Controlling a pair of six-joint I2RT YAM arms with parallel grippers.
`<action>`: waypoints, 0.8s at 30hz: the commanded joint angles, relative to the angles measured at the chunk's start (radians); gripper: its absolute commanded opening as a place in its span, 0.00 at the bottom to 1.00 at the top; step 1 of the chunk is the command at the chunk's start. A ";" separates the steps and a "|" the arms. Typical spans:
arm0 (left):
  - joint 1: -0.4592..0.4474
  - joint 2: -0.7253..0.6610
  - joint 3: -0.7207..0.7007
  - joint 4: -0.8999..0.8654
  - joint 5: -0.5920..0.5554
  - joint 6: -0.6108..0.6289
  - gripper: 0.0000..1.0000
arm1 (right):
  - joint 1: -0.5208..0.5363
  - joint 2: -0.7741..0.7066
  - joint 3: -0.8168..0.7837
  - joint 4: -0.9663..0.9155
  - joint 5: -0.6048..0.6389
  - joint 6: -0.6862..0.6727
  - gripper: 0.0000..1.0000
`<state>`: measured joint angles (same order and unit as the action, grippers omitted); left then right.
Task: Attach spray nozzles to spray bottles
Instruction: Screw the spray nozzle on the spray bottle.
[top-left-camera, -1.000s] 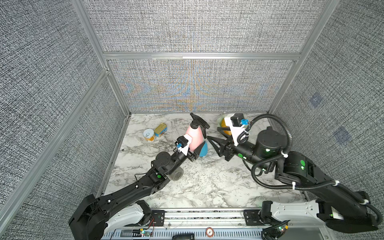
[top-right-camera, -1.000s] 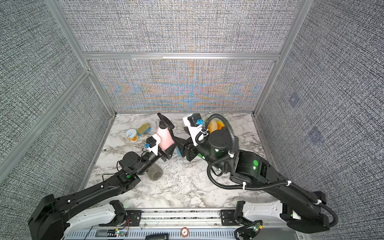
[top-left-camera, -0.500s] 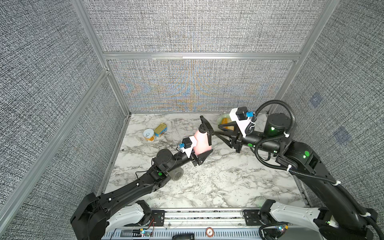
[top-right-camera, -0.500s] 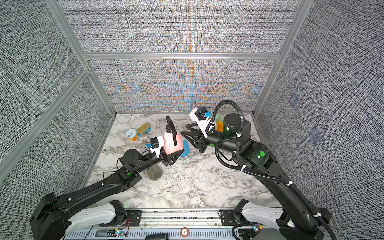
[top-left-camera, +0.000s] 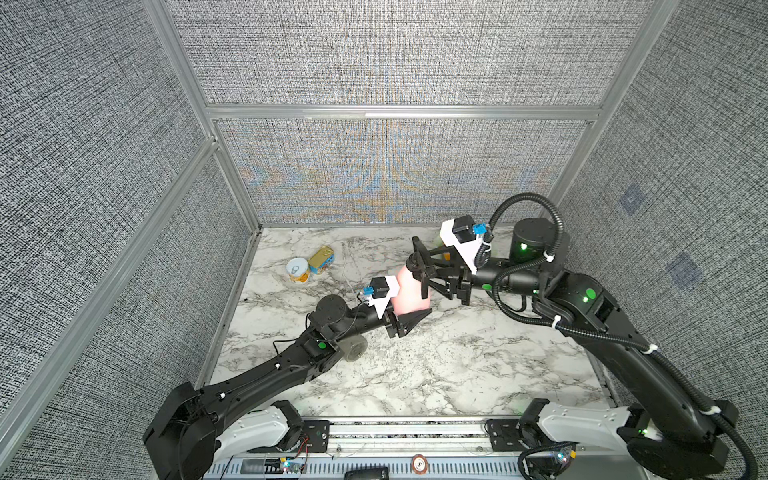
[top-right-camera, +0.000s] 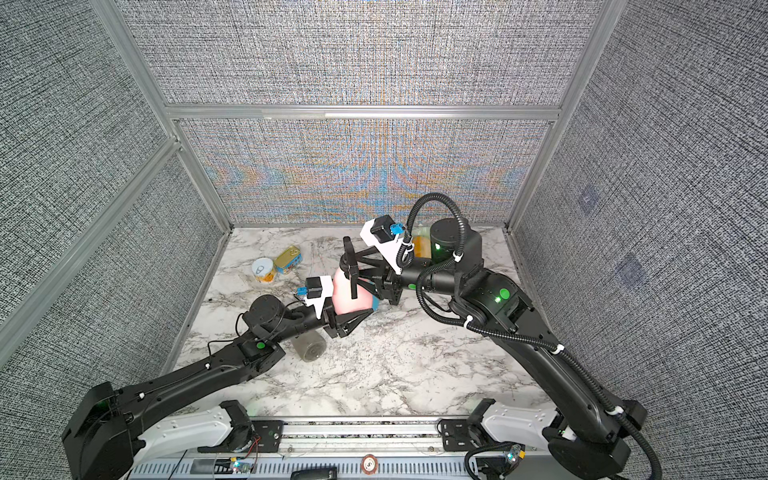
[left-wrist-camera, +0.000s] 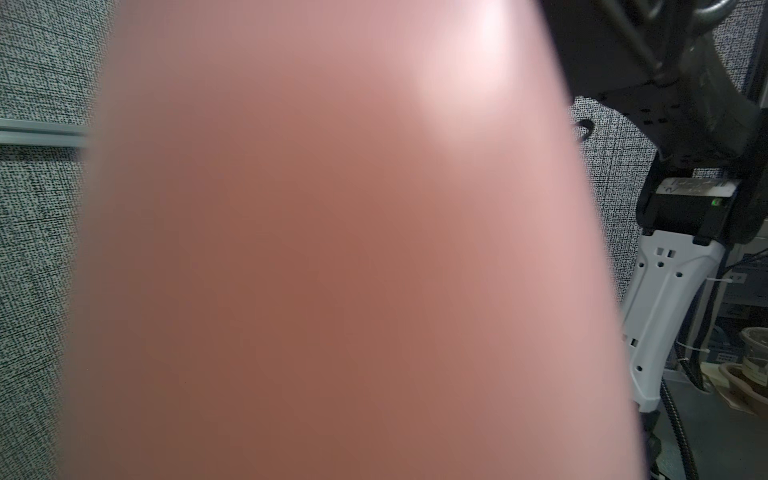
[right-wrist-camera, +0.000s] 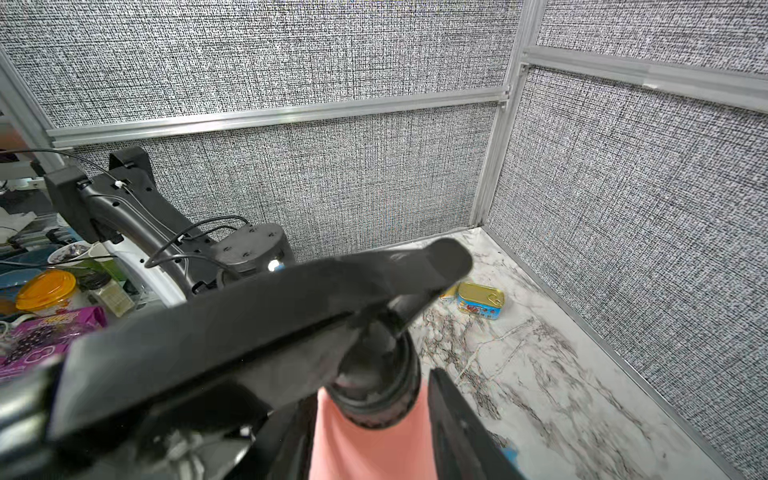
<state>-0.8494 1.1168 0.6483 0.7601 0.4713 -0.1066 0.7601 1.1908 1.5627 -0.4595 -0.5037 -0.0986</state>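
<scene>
Above mid-table, L pincer (top-left-camera: 411, 301) angles up, clamped on pink bottle (top-left-camera: 409, 291); R pincer (top-left-camera: 419, 269) reaches across, straddling black nozzle (top-left-camera: 413, 262) atop it, grip unclear.

A blurred pink bottle (left-wrist-camera: 332, 249) fills the left wrist view. In a top view the left arm (top-right-camera: 232, 361) partly covers a grey bottle (top-right-camera: 311, 349); a blue bottle (top-right-camera: 376, 306) barely shows.

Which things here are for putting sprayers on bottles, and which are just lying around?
For the job: pink plastic bottle, black trigger spray nozzle on its neck, smoky grey bottle lying down.
Just lying about: round tin can, flat gold tin.
</scene>
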 joint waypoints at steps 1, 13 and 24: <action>0.001 0.001 0.006 -0.002 0.013 0.002 0.46 | 0.000 -0.002 -0.007 0.046 -0.031 0.011 0.47; 0.001 0.004 0.013 -0.013 0.016 0.011 0.46 | -0.002 0.000 -0.025 0.111 -0.002 0.049 0.49; -0.002 -0.007 0.011 -0.025 0.015 0.028 0.46 | -0.011 0.004 -0.041 0.147 0.031 0.084 0.43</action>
<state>-0.8494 1.1168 0.6506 0.7235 0.4774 -0.0978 0.7525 1.1976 1.5265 -0.3550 -0.4900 -0.0357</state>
